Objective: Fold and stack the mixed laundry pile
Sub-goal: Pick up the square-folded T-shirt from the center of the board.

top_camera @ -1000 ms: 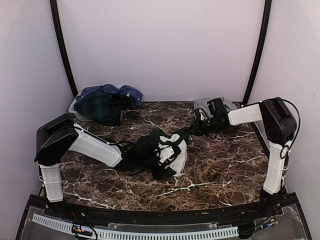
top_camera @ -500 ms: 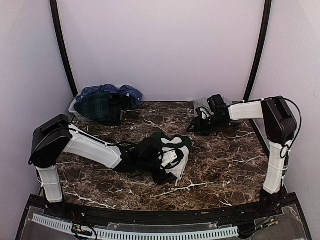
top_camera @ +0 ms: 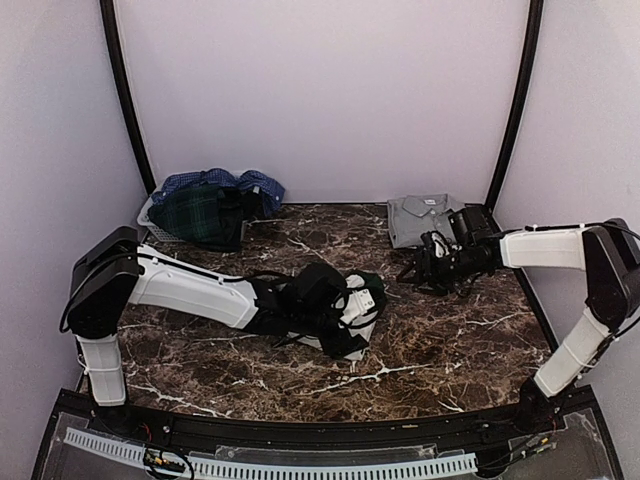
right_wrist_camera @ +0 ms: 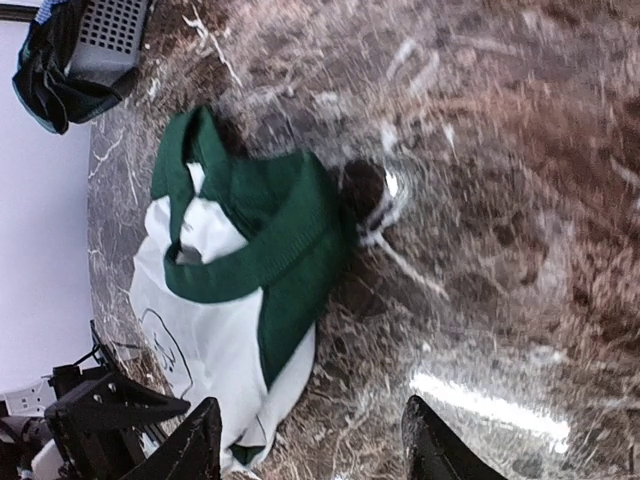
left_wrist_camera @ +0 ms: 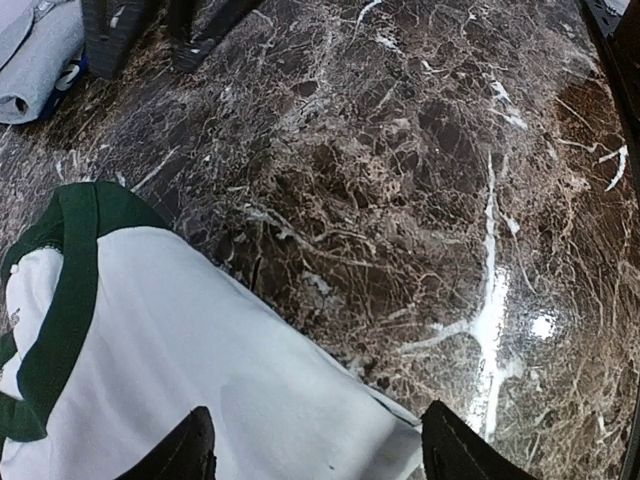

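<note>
right fingers (right_wrist_camera: 195, 445) — pulled back, tee (right_wrist_camera: 215, 335) nudged rightward

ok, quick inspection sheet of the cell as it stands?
Surface: dark marble table, glare spots, no spills seen.
Job's things: white tee with green trim crumpled mid-table; tartan shirt and blue checked shirt heaped in basket, back left; grey shirt folded, back right.
Clutter: nothing seen.
Hands: left hand open over the tee, contact unclear; right hand open above bare table, holding nothing.
Cables: black loops at left wrist, hanging near the tee.
Surroundings: plain pale walls, black poles at back corners.
</note>
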